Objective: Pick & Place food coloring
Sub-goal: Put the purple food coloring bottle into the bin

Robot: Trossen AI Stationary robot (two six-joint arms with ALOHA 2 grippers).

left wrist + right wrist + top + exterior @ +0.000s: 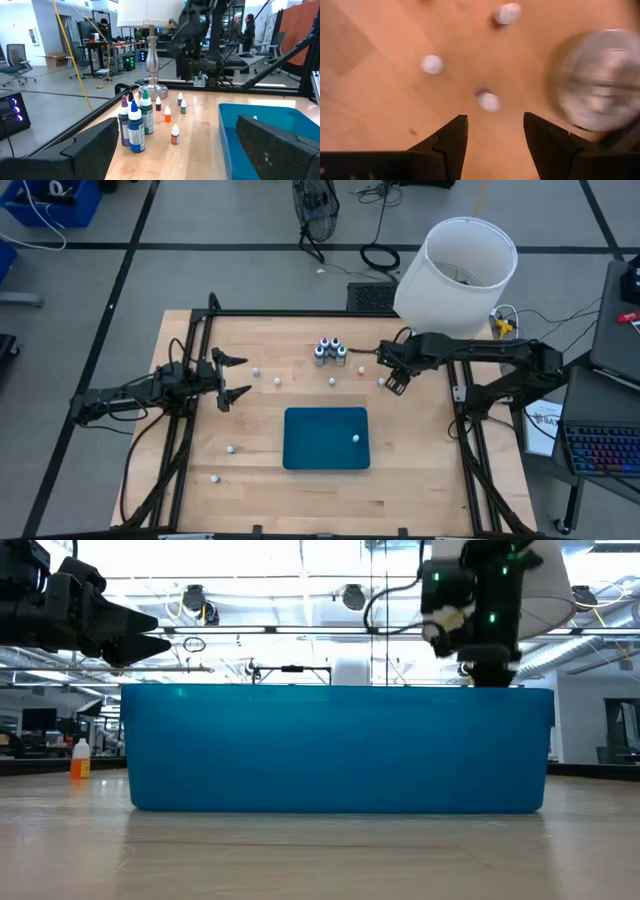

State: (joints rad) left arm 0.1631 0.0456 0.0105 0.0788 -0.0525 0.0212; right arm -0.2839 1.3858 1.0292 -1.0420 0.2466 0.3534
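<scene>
Two arms face you: your right gripper [392,384] reaches down, fingers spread, over a small food coloring bottle [488,101] right of the bottle cluster [329,351]; your left gripper [232,376] waits, spread, far left.

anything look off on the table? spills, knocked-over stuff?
No spill or damage shows. The tiny bottles stand scattered across the wood, e.g. one far toward the left arm's side, and only one is in the teal tray. The bigger bottles stand clustered upright. A lamp stands at the table's corner.
</scene>
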